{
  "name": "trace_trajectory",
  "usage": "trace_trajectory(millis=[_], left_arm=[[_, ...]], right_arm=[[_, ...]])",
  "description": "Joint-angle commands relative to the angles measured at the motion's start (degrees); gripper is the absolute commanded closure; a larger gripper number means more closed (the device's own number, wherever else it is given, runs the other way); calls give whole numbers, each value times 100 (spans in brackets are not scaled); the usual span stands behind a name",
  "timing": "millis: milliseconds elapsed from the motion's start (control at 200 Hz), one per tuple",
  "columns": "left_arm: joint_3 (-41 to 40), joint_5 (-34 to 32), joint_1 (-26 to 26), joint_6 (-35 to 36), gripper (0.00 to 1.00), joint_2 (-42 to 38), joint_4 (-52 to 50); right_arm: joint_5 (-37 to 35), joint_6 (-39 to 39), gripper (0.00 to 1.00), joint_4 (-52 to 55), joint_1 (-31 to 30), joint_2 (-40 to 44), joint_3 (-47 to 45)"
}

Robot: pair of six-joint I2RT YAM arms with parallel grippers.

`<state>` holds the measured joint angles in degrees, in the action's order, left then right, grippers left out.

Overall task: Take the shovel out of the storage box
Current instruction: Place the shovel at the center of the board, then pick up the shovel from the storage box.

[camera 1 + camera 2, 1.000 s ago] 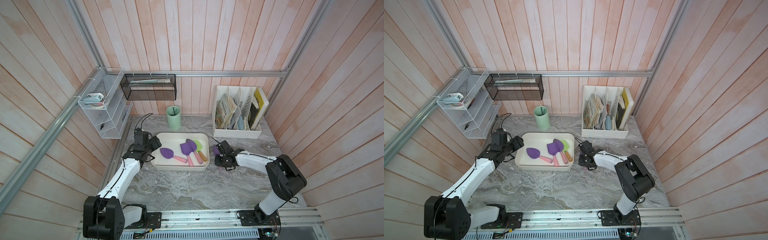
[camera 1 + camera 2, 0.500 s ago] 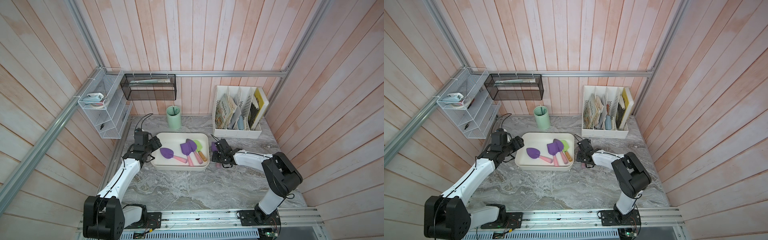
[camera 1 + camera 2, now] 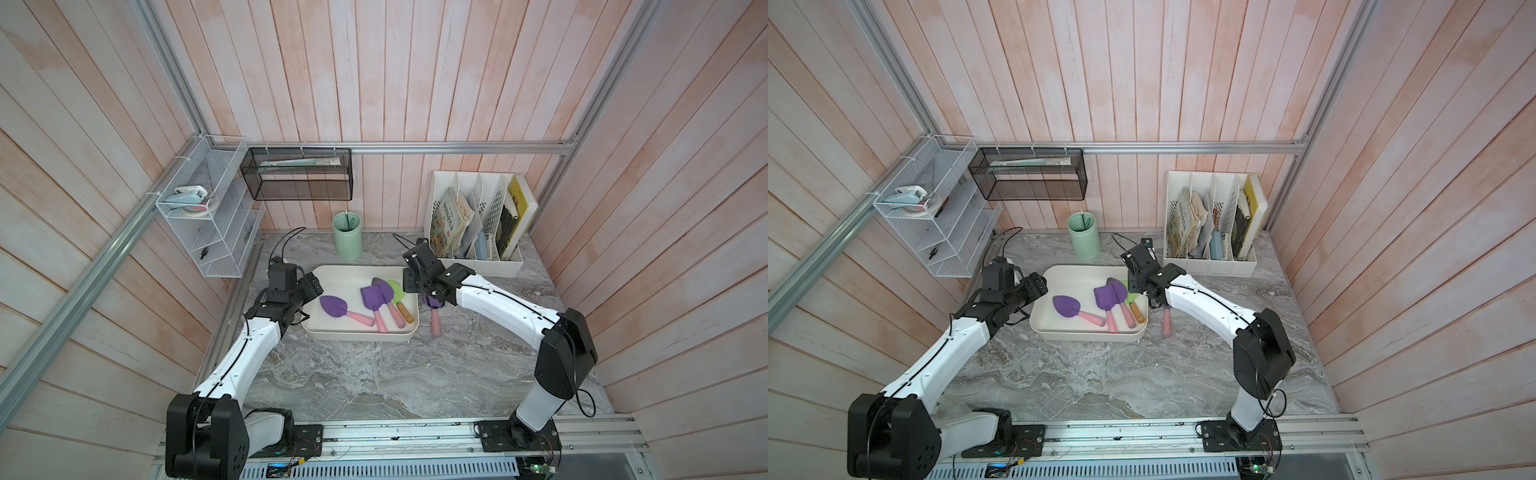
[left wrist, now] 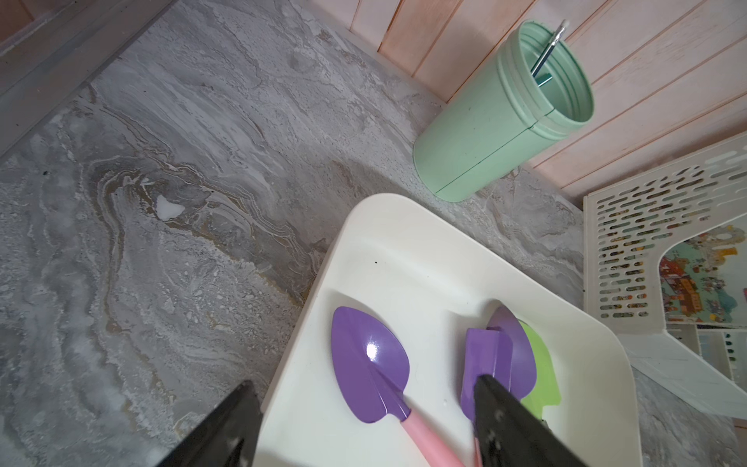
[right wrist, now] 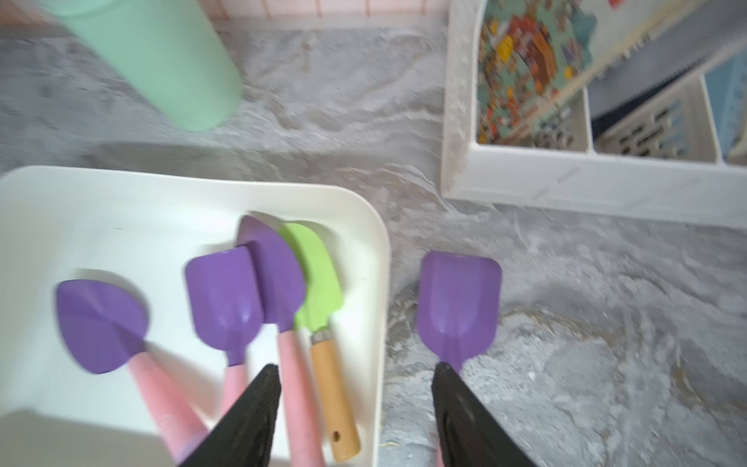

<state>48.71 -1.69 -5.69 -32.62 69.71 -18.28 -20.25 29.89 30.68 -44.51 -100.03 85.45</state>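
Purple shovel (image 5: 458,303) lies on the table (image 5: 566,323) at three o'clock of the storage box (image 5: 382,283); four others lie inside. Light, stiff, likely slick paint: pinch the pink handle (image 3: 435,324). Right end effector (image 5: 356,367) and left end effector (image 4: 364,381) stand spread, empty.

Right end effector (image 5: 355,367) jaws newly apart, higher; shovel (image 5: 458,307) loose on tabletop (image 5: 586,323)

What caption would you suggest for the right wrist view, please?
Open right gripper by a purple shovel lying on the table outside the storage box.
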Motion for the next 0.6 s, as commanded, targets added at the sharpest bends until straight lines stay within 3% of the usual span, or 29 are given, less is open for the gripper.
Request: trace_trajectory(millis=[0,240,595], left_arm=[[-183,-310,-2,28,14,-312,-65],[-248,-403,87,98,14,-520,-168],[-339,-340,147,50,14,-459,-152]], right_arm=[[230,-524,37,473,-332,-767,401],[1112,-639,39,377,-638,-1693,677],[1411,-655,39,126,-638,-2180,556]])
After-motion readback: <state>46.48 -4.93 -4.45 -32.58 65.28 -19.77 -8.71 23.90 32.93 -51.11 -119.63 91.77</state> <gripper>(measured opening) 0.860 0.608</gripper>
